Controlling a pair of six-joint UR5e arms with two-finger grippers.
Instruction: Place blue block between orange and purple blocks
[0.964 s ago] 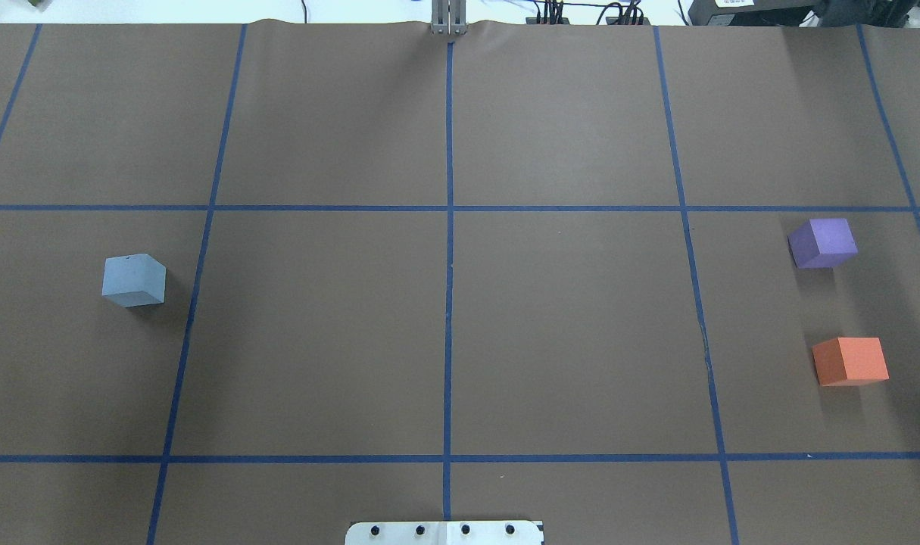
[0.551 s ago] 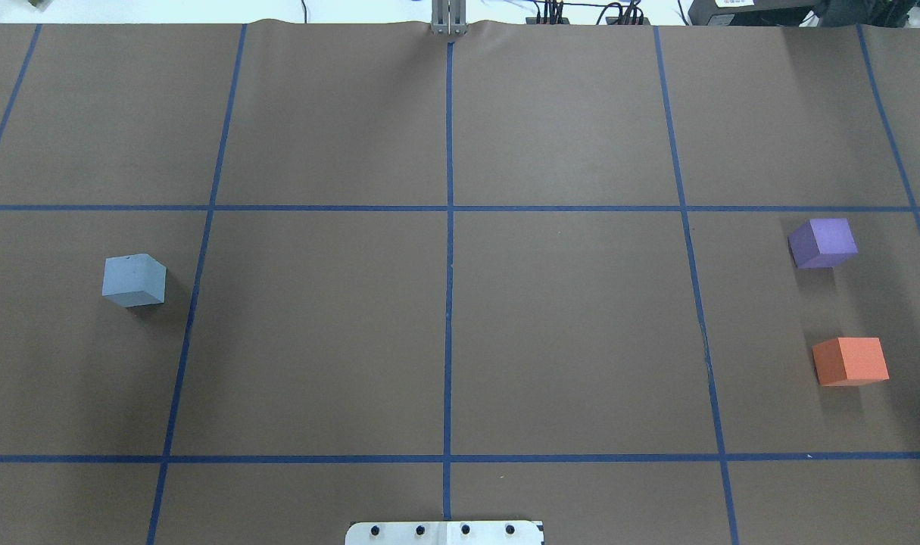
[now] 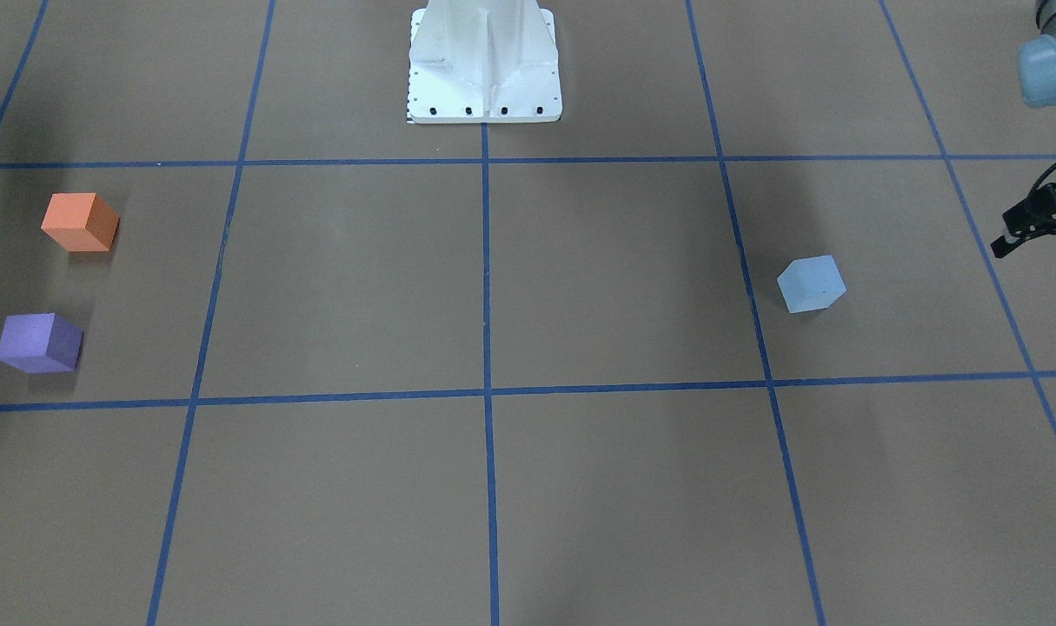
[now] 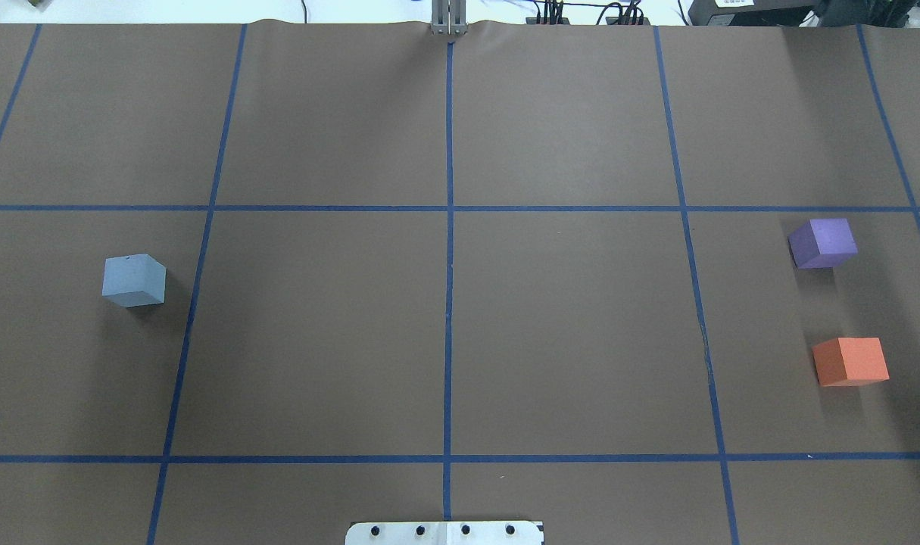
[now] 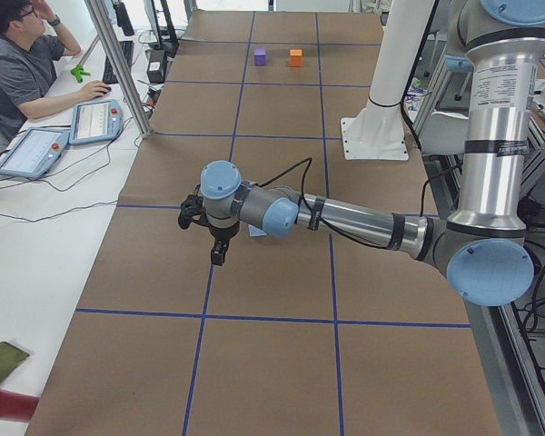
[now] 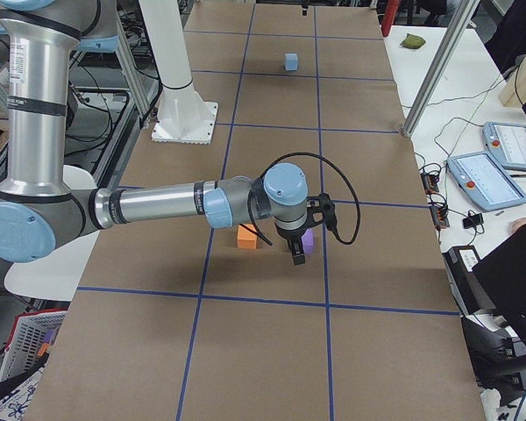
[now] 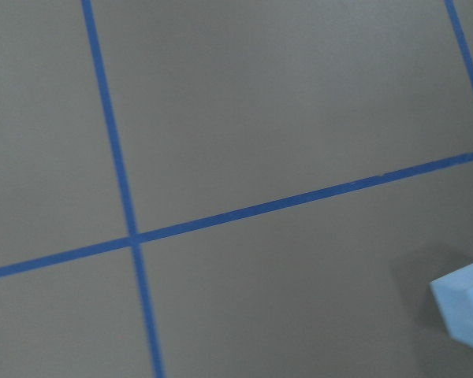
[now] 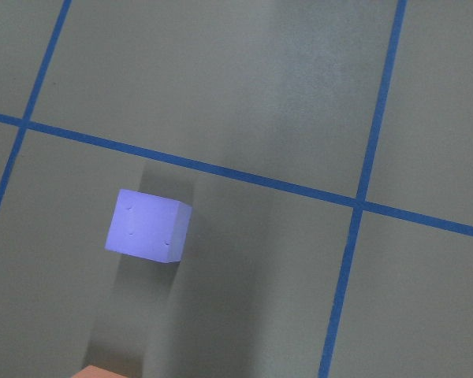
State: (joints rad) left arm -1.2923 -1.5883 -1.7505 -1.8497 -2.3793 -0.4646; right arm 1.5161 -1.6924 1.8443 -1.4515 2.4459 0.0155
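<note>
Pincer states: both open. Left pincer (image 5: 215,247) near blue block (image 4: 133,280); right pincer (image 6: 296,250) by purple block (image 4: 823,242), gap to orange block (image 4: 850,361), table (image 4: 566,333) edge close.

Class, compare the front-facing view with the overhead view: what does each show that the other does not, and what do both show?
Only the front-facing view shows the left arm and the left claw, at its right edge. Only the overhead view shows the cables beyond the table's far edge. Both show the blue block, purple block and orange block, all apart on the table, and the tape grid.
</note>
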